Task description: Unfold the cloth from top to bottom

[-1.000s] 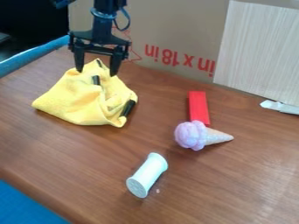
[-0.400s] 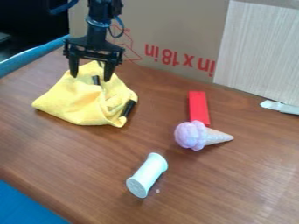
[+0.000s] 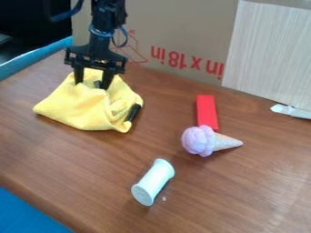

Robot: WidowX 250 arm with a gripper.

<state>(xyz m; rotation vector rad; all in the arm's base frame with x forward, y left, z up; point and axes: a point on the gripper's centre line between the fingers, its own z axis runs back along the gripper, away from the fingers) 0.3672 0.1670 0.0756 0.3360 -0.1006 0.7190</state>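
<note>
The cloth (image 3: pixel 82 109) lies bunched towards the table's (image 3: pixel 79 173) far left corner, inner folds hidden. Over it hangs the gripper (image 3: pixel 92 85), fingers apart; whether they touch it is unclear. The cone (image 3: pixel 200 140) partly hides the block's (image 3: pixel 206 111) near end.

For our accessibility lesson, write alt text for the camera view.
An open gripper hangs at the top of a crumpled yellow cloth on a brown table; nearby lie a red block, toy ice cream cone and white spool.
</note>
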